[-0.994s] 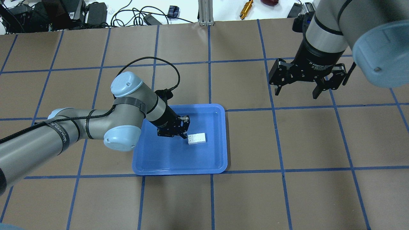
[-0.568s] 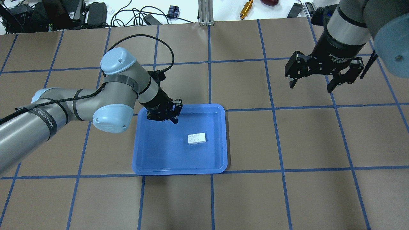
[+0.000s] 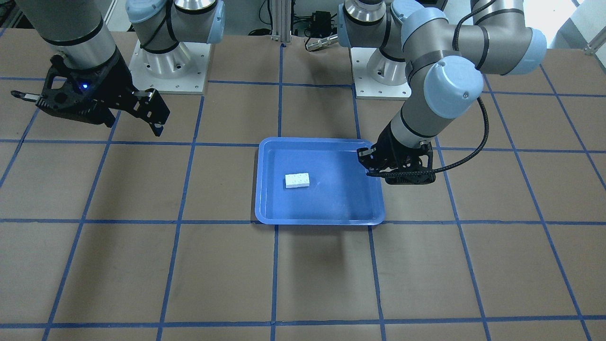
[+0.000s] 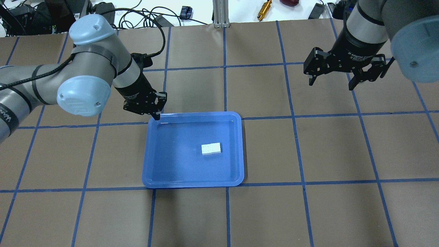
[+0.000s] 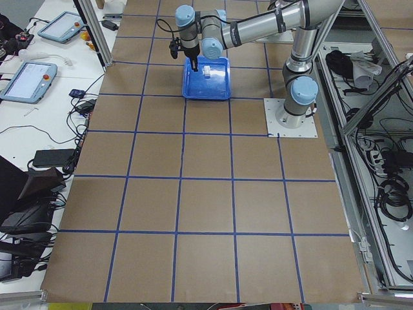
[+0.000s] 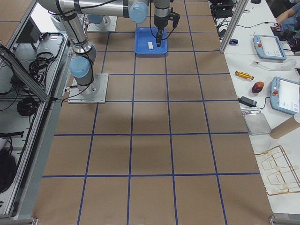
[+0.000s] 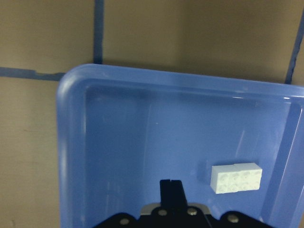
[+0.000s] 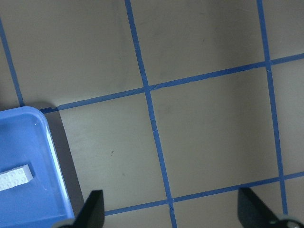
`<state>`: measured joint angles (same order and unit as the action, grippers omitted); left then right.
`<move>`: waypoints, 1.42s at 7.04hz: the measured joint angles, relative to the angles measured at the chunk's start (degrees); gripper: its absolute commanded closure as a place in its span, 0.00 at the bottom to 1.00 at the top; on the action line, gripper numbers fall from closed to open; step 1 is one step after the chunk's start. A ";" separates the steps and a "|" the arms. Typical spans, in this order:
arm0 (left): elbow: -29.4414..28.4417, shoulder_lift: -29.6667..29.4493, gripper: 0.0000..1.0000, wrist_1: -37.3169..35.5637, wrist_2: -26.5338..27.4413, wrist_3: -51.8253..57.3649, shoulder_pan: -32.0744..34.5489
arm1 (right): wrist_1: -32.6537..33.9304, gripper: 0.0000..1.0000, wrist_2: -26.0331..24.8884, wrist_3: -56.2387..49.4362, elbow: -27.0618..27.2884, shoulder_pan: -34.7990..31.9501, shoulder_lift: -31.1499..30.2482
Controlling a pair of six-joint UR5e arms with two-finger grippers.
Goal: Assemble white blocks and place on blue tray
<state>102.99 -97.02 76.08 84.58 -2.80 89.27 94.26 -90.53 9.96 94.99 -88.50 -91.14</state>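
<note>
The two white blocks (image 4: 211,148) are joined into one rectangular piece that lies flat inside the blue tray (image 4: 178,168), right of its middle. The piece also shows in the front view (image 3: 297,180) and in the left wrist view (image 7: 236,177). My left gripper (image 4: 157,116) is shut and empty; it hovers over the tray's far left corner, apart from the blocks. In the left wrist view its closed fingers (image 7: 171,187) point at the tray floor (image 7: 142,142). My right gripper (image 4: 331,84) is open and empty, high over the table far right of the tray.
Beyond the table's far edge lie cables, an aluminium post (image 4: 221,13) and a gold tool (image 4: 264,10). Both arm bases (image 3: 168,61) stand at the robot's side. Brown paper with a blue tape grid surrounds the tray.
My left gripper has drawn away from the white blocks to the tray's far left corner and now looks shut. The blocks stayed put. The right gripper moved further forward and right.
</note>
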 measured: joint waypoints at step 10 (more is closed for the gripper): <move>-15.77 7.54 0.00 11.60 6.12 10.81 -0.57 | -2.30 0.00 -0.14 0.61 -0.42 -1.18 -0.87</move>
<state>87.23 -89.48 87.68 90.70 8.01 88.69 91.95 -90.67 10.57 94.57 -89.68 -92.02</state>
